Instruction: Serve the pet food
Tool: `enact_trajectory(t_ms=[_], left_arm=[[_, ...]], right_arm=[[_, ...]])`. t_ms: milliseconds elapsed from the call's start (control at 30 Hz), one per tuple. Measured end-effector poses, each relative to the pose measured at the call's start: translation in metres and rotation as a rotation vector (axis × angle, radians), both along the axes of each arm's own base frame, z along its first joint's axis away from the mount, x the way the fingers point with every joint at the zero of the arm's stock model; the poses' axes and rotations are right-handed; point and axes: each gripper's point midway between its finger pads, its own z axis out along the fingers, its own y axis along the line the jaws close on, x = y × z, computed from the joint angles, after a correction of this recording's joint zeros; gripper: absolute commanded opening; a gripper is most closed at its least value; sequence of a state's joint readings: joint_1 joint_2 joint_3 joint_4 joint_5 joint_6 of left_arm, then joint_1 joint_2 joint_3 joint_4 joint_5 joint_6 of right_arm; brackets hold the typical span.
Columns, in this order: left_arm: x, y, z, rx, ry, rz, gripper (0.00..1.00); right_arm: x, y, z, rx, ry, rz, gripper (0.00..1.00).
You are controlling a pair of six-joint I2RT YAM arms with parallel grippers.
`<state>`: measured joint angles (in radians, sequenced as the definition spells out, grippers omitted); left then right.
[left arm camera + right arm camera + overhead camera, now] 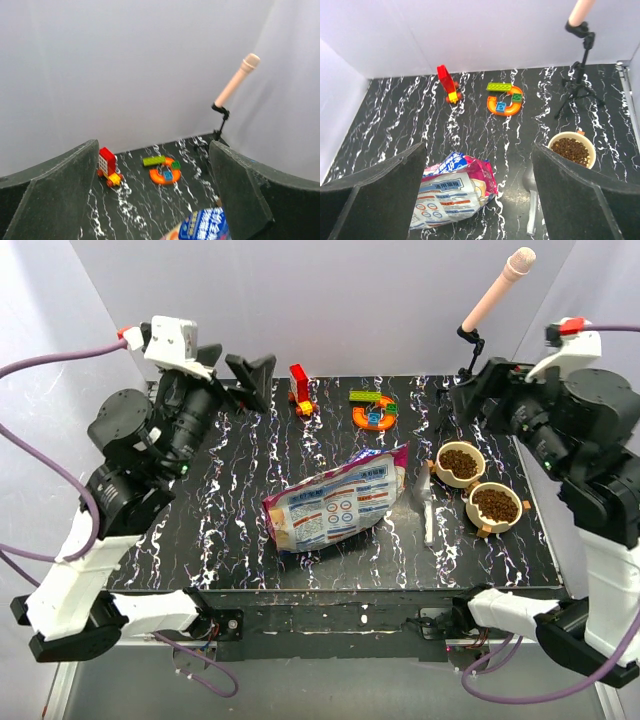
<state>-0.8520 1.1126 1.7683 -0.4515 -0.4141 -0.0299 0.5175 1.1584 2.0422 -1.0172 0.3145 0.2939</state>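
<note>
The pet food (pixel 459 461) fills two bowls (pixel 441 473) on the right side of the desk (pixel 200 530), next to a grey scoop (pixel 427 515). The printed bag (pixel 335 502) lies flat mid-desk. The left fingers (pixel 55 195) and right fingers (pixel 580 200) stand wide apart, empty, raised above the surface.

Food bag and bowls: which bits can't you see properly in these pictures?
- bag: left wrist view, bottom edge cuts off all but one corner.
- near bowl: right wrist view, out of sight, behind the right gripper or off-frame.
- bag lettering: top view, too small to read.
</note>
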Motion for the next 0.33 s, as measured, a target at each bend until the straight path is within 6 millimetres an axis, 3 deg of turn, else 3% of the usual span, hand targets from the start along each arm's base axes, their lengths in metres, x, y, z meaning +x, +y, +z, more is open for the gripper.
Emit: enact_trajectory(t_ms=[100,333], left_arm=[[0.014,0.001,0.011,-0.006,-0.035,0.069,0.92],[0.027,0.004,0.007,0.036,-0.039,0.142,0.93]], right_arm=[[-0.01,-0.016,0.012,0.03,-0.042,-0.056,0.92],[-0.03,-0.044,0.027,0.048,-0.107,-0.14,0.93]])
